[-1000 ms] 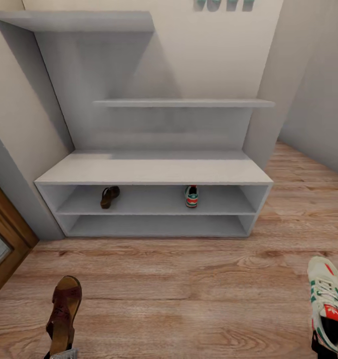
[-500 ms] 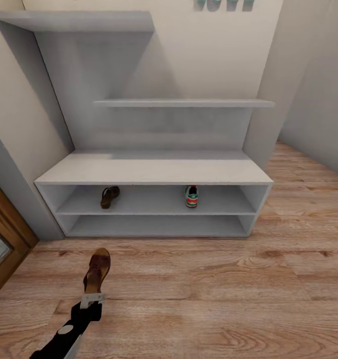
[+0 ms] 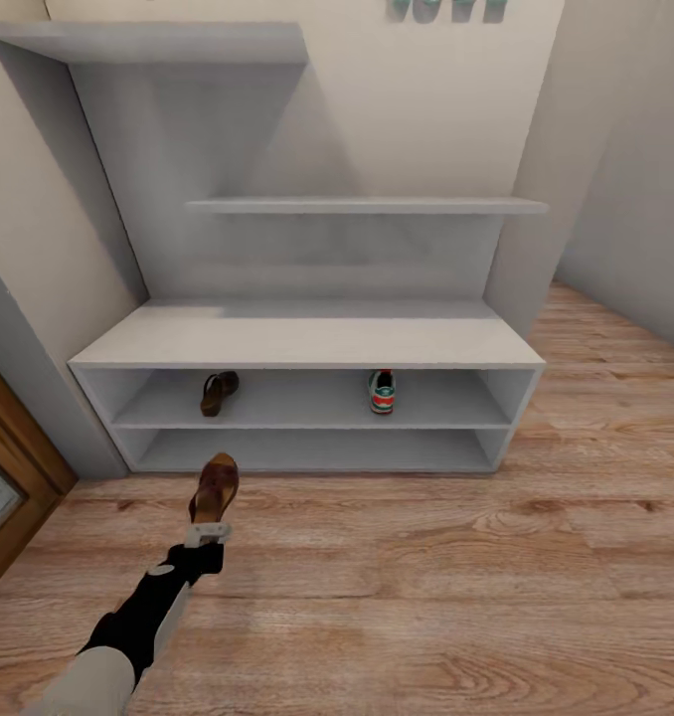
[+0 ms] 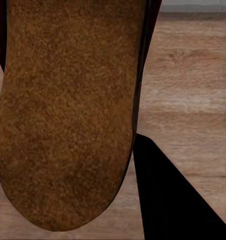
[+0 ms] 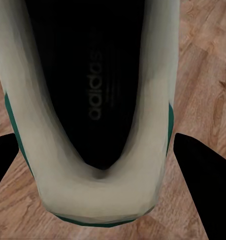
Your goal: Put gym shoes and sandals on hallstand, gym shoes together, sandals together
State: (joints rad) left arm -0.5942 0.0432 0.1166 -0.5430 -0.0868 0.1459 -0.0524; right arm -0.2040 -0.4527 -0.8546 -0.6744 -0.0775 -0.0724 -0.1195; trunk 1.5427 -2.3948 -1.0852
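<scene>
My left gripper (image 3: pixel 208 532) is shut on a reddish-brown sandal (image 3: pixel 216 486) and holds it out over the corridor floor (image 3: pixel 426 577), just in front of the hallstand (image 3: pixel 307 343). Its tan footbed (image 4: pixel 68 115) shows close up in the left wrist view. On the hallstand's upper shelf row lie the other sandal (image 3: pixel 219 392) at the left and a gym shoe (image 3: pixel 382 391) right of the middle. The right wrist view has my right gripper (image 5: pixel 100 165) shut on the second gym shoe (image 5: pixel 93 100), its white heel between the dark fingers (image 5: pixel 208 185) above the floor.
A brown wooden door (image 3: pixel 4 477) stands at the left beside the hallstand. Staggered wall shelves (image 3: pixel 367 205) and the teal letters (image 3: pixel 446 10) are above the bench. A grey wall (image 3: pixel 625 179) closes the right side, with floor running past it.
My left arm has reached forward, carrying the sandal from the lower left up to the hallstand's front. The gym shoe at the lower right edge has dropped out of the head view.
</scene>
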